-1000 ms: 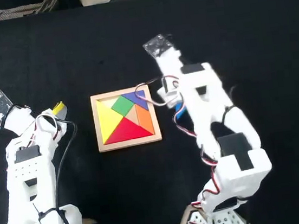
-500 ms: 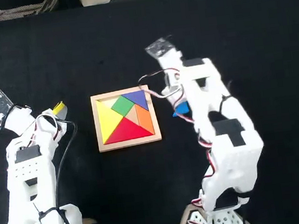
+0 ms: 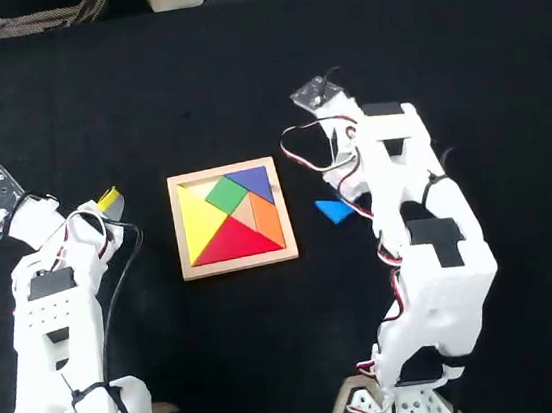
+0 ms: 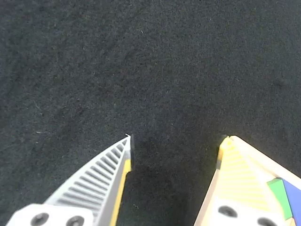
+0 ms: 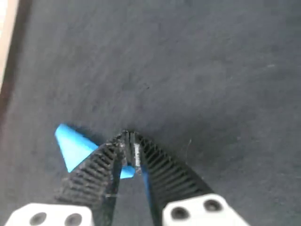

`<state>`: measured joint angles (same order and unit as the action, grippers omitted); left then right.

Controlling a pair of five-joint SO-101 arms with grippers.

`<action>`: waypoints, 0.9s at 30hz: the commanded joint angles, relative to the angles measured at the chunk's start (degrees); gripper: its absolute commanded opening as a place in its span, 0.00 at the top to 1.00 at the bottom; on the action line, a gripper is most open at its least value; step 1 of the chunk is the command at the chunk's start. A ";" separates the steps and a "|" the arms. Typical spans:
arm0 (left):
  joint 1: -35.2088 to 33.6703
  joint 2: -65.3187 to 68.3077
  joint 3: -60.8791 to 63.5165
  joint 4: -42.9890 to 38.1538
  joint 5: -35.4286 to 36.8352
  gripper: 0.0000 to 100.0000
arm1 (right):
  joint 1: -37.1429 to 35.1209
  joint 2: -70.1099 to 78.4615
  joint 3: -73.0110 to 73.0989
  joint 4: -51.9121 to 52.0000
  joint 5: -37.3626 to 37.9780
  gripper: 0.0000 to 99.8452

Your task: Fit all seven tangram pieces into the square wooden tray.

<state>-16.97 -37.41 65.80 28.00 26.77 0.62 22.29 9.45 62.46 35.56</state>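
The square wooden tray (image 3: 239,264) lies mid-table with yellow, red, green, purple and orange pieces in it; a small patch of bare wood (image 3: 244,211) shows at its middle. A light blue triangle (image 3: 332,210) sits on the black cloth just right of the tray. My right gripper (image 3: 348,202) is shut beside it; the right wrist view has both dark fingers closed on nothing, with the blue triangle (image 5: 74,143) beside the right gripper's tips (image 5: 128,137). My left gripper (image 3: 107,200) stands open left of the tray, and the left wrist view shows the left gripper (image 4: 176,138) over bare cloth.
Black cloth covers the whole table. A corner of the tray (image 4: 282,170) shows behind one left finger. The tray's pale rim (image 5: 6,33) runs along one side of the right wrist view. Cables and gear lie beyond the table's far edge.
The right arm has swung to the right, away from the tray's edge, and the blue triangle now shows more fully beside it. The left arm has stayed still.
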 commanded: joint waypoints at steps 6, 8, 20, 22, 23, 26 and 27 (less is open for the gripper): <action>0.75 -1.41 -0.66 -1.05 0.09 0.71 | 1.93 -8.66 -1.89 -0.88 -4.84 0.99; 0.75 -1.41 -0.66 -1.05 0.09 0.71 | 0.53 -11.56 0.22 -1.67 -4.13 0.99; 0.31 -1.05 -0.48 -2.20 0.00 0.71 | -9.67 -17.10 4.88 14.86 29.89 0.59; 0.22 -1.05 -0.04 -3.60 0.00 0.71 | -9.85 -17.10 4.79 14.68 30.59 0.56; 0.22 -1.05 -0.04 -3.52 0.00 0.71 | -9.67 -17.10 4.79 14.15 30.59 0.56; 0.22 -1.05 -0.04 -3.52 0.00 0.71 | -8.62 -16.92 5.41 13.19 30.68 0.56; 0.22 -1.05 -0.04 -3.52 0.00 0.71 | -8.62 -16.66 5.85 13.19 30.77 0.56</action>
<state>-16.97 -37.41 66.15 25.45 26.77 -8.09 8.22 14.81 76.09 65.36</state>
